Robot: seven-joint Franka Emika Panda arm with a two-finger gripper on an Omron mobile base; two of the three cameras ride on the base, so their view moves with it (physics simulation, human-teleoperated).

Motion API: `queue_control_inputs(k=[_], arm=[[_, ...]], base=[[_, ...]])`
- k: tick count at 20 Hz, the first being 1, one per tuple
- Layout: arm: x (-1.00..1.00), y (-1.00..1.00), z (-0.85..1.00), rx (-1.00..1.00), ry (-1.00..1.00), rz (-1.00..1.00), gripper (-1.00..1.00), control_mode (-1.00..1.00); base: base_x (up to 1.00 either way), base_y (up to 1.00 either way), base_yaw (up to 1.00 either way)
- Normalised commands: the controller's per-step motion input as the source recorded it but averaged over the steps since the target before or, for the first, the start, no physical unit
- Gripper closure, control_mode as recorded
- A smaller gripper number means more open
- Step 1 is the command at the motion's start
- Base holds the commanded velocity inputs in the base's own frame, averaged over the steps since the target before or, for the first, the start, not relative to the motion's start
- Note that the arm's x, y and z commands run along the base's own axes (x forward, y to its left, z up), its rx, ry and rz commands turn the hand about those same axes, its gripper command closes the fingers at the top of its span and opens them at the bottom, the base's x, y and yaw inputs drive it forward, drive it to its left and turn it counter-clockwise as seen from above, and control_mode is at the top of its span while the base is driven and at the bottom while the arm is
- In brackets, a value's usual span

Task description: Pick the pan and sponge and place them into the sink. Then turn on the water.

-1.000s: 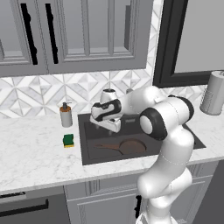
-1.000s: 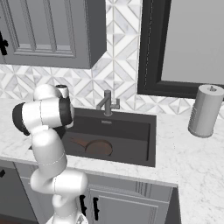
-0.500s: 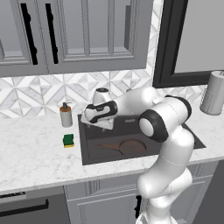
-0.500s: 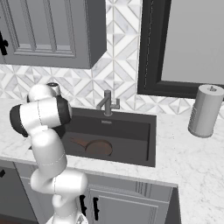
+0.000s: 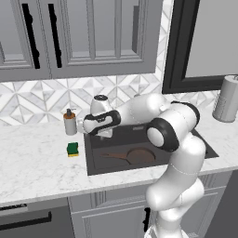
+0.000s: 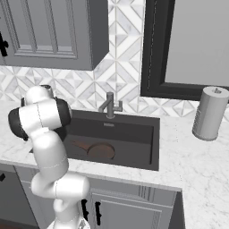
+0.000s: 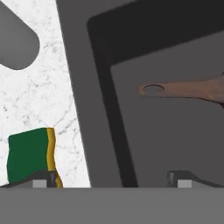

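Pan [image 5: 139, 156] lies in sink [image 5: 93, 158]; we hover the spread, empty gripper [image 7: 112, 178], sponge [image 7: 29, 154] at 9 o'clock.

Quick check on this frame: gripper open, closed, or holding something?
Gripper: open and empty, fingertips wide apart above the sink's left rim. The sponge lies on the counter beside one fingertip; the pan lies in the sink.
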Motion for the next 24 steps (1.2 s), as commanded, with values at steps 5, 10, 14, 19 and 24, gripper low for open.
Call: queue_control_inputs(k=[5, 10, 14, 19, 24], arm=[[0.0, 0.37, 0.0, -0.04, 0.0, 0.08, -1.0, -1.0], [0.0, 0.38, 0.0, -0.05, 0.0, 0.05, -1.0, -1.0], [-0.01, 0.33, 0.0, -0.05, 0.03, 0.0, -1.0, -1.0], [-0.06, 0.26, 0.0, -0.04, 0.02, 0.0, -1.0, -1.0], [-0.1, 0.27, 0.0, -0.03, 0.02, 0.0, -1.0, -1.0]], base=[[0.0, 0.0, 0.0], [0.0, 0.0, 0.0], [0.0, 0.0, 0.0], [0.0, 0.0, 0.0], [0.0, 0.0, 0.0]])
